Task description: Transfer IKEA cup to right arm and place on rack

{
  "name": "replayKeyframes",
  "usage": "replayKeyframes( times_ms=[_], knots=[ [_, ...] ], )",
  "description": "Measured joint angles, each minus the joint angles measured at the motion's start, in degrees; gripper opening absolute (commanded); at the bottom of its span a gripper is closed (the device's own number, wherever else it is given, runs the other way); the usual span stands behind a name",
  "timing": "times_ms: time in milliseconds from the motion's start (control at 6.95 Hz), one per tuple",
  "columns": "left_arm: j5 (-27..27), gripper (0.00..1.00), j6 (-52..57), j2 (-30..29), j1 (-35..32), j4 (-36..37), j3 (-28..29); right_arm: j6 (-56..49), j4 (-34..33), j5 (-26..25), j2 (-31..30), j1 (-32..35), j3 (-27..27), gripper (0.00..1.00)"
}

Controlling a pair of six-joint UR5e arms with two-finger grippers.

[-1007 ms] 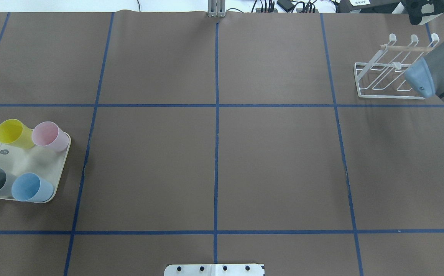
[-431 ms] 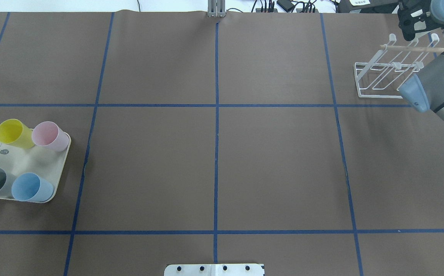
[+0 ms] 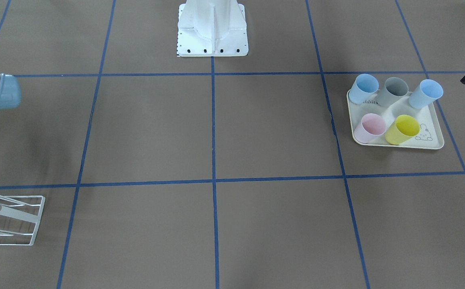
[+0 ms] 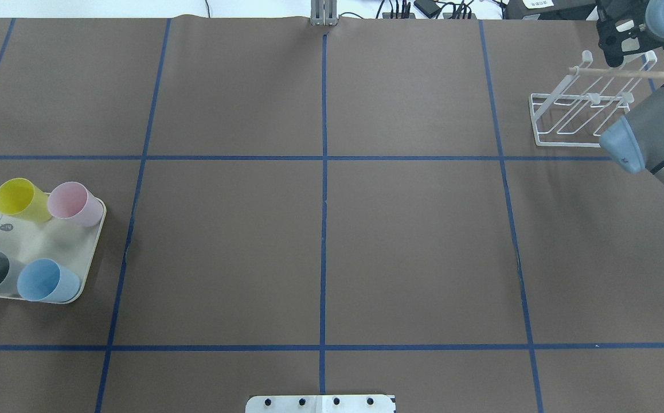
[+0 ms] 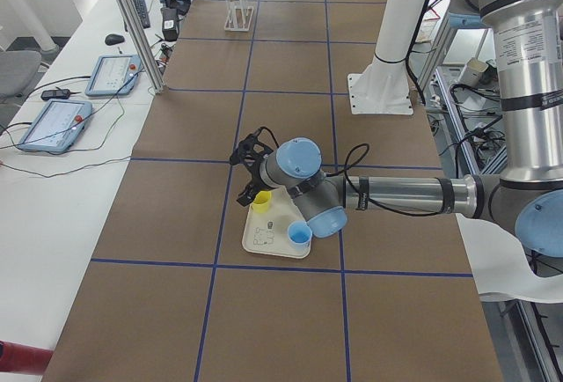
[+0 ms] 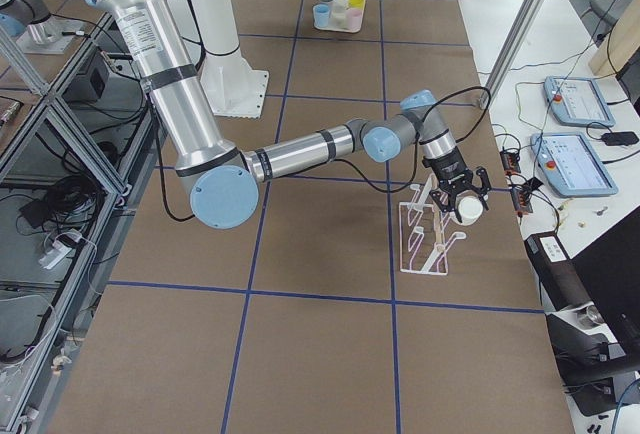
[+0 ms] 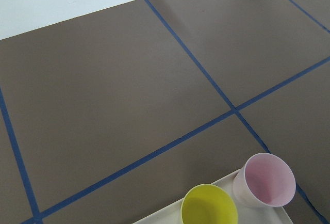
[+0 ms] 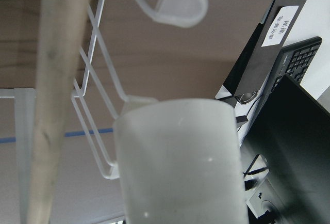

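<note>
**Right arm [image 6: 300, 154] holding a white cup [image 8: 178, 167] at the rack [image 4: 534, 117]; left arm [image 5: 396, 195] near the tray [image 3: 433, 142].**

The right arm stretches low and nearly level from its base across the table [image 4: 320, 241], with its wrist bent down at the rack. The right gripper [image 6: 465, 204] is clamped on the white cup, which is clear of the table and just beside the rack's hooked prong [image 8: 178, 2] and wooden dowel [image 8: 56, 95]. Whether the cup touches the wire cannot be told. In the right wrist view the cup's long axis runs up the picture, with its far end close to a prong. Mouth or base cannot be told. The left arm extends level, and the left gripper [image 5: 249, 172] hangs above the table near the tray, fingers apart and holding nothing. Five cups stand mouth-up on the tray, the yellow cup [image 3: 402, 129] among them.
</note>
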Motion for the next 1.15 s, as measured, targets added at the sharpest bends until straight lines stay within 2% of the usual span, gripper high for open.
replayKeyframes(
  times_ms=[431,719,863,1007,1150],
  knots=[
    [0.0,1.00,-0.1,0.0,0.0,-0.1,0.0,0.4,0.0,-1.5,-0.6,-1.7,-0.1,0.00],
    [0.0,1.00,-0.3,0.0,0.0,-0.1,0.0,0.2,0.0,-3.4,-0.9,-2.9,-0.1,0.35],
    [0.0,1.00,-0.5,0.0,0.0,-0.1,0.0,0.2,0.0,-4.3,-0.9,-3.5,-0.1,0.64],
    [0.0,1.00,-0.6,0.0,0.1,-0.1,0.0,0.4,0.0,-5.1,-0.9,-4.0,-0.1,0.98],
    [0.0,1.00,-0.7,0.0,0.1,-0.1,0.0,0.6,0.0,-5.8,-0.8,-4.4,-0.1,0.99]
  ],
)
